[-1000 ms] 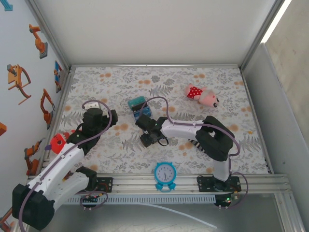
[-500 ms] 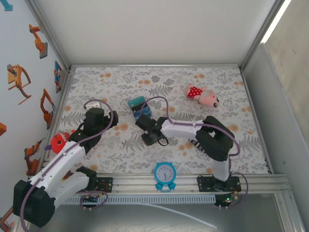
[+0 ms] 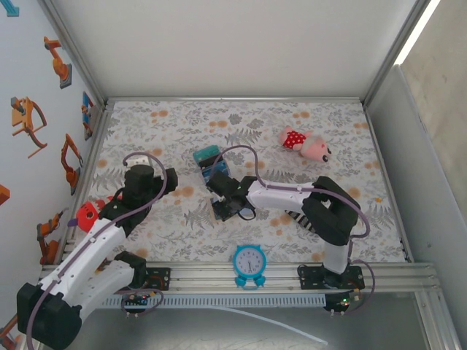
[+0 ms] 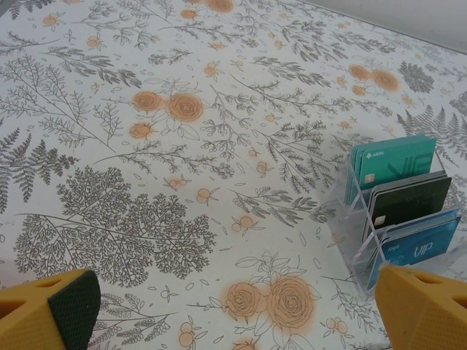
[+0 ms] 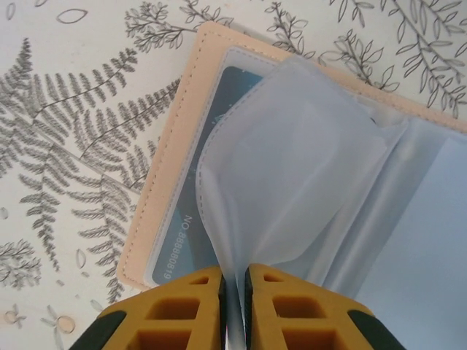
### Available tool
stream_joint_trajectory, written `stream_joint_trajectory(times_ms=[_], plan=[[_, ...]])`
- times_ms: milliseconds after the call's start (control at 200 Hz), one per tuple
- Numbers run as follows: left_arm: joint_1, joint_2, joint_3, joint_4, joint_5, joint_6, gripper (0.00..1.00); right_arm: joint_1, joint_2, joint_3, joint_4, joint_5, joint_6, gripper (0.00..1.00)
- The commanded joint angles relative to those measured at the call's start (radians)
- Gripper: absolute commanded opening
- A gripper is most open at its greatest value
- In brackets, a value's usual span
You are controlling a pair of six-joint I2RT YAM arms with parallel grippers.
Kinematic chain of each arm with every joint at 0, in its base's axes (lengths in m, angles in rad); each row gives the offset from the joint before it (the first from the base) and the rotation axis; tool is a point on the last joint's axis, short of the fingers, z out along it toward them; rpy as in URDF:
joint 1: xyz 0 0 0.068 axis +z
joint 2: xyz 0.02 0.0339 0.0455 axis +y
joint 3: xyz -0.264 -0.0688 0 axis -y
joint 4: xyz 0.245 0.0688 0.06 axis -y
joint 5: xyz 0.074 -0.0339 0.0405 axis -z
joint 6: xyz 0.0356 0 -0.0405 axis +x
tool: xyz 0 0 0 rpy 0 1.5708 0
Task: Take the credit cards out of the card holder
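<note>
We list one table (image 3: 328,124), covered by a white cloth printed with grey ferns and orange flowers. Directly under the right claw (image 5: 233,281) we enter a tan card holder (image 5: 168,146), lying open and flat on the cloth with its clear sleeves upward. Just beyond that claw stands a clear rack (image 3: 206,162) of upright credit cards (image 4: 390,164); well beyond it to the right lies a pink plush toy (image 3: 306,144), to the claw's right a striped sock (image 3: 290,216), nearer the arm bases a blue clock (image 3: 249,260), and far to its left a small red object (image 3: 87,214).
</note>
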Motion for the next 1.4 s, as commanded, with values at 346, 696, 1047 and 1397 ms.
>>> stream_joint_trajectory(times_ms=[346, 696, 1047, 1397], plan=[[-0.002, -0.080, 0.038, -0.039, -0.006, -0.024, 0.97, -0.006, -0.093, -0.038, -0.052, 0.098, 0.027, 0.22], [-0.032, -0.075, 0.054, -0.052, -0.030, -0.020, 0.97, -0.032, -0.117, -0.059, -0.093, 0.204, 0.103, 0.31], [-0.145, -0.008, 0.065, -0.073, -0.099, -0.016, 0.97, -0.089, -0.112, -0.144, -0.064, 0.203, 0.152, 0.31], [-0.273, 0.075, 0.032, -0.050, -0.165, -0.029, 0.97, -0.173, -0.215, -0.211, -0.042, 0.193, 0.163, 0.32]])
